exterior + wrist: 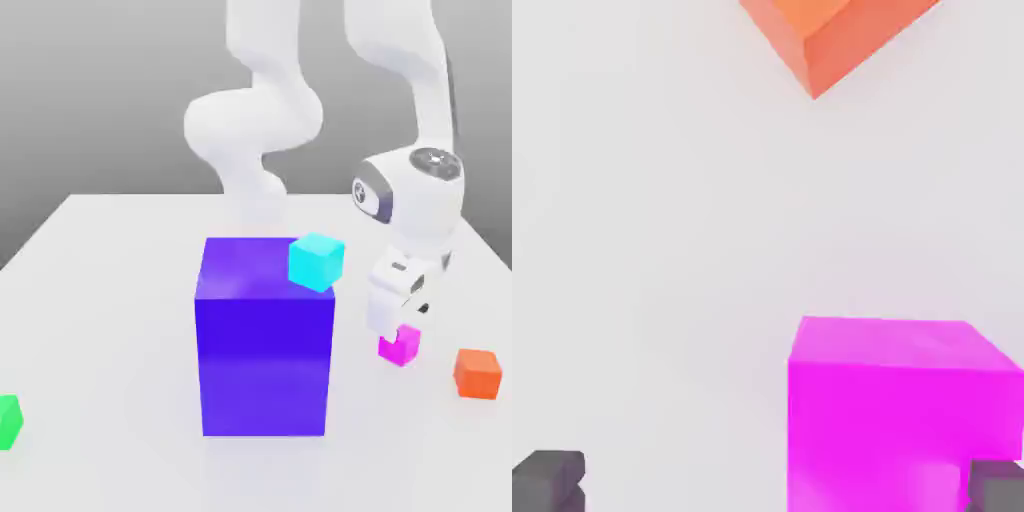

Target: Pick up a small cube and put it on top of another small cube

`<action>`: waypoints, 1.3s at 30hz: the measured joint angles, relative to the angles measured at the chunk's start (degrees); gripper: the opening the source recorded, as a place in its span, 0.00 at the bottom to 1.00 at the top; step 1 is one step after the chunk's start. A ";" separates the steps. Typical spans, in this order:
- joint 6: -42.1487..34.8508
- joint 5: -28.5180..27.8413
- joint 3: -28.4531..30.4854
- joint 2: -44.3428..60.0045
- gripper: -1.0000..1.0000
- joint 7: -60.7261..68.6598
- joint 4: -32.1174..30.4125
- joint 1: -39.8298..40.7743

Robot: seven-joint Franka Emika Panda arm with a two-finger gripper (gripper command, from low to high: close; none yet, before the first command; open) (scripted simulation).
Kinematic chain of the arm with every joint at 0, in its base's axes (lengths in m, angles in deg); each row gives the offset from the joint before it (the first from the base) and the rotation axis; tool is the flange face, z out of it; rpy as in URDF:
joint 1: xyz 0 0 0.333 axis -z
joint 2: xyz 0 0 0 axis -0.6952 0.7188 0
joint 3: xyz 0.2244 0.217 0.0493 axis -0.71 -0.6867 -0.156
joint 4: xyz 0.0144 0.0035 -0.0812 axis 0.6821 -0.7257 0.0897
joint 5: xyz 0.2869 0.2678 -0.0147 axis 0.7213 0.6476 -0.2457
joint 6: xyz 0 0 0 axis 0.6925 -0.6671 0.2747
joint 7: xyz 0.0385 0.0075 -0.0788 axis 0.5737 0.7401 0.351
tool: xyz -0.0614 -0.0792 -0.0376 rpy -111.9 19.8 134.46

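The small magenta-pink cube (400, 346) rests on the white table to the exterior view's right of the big purple block (264, 350). My gripper (400, 328) hangs directly over it, pointing down, with the hand low above the cube. In the hand view the cube (897, 410) stands between my two dark fingertips (548, 480), close to one and well apart from the other. The gripper (772, 488) is open and touches nothing. An orange cube (478, 373) lies a little further to the exterior view's right; it also appears in the hand view as the orange cube (832, 35).
A cyan cube (316, 262) sits at the top right corner of the tall purple block. A green cube (8, 420) lies near the table's edge at the exterior view's left. The white table (110, 300) spreads all round.
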State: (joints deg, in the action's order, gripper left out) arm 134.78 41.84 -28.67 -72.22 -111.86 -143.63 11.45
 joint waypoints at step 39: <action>1.05 0.33 1.98 1.33 0.00 0.30 0.20 -2.07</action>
State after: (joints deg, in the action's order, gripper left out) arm 135.83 42.18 -26.70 -70.89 -111.56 -143.42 9.38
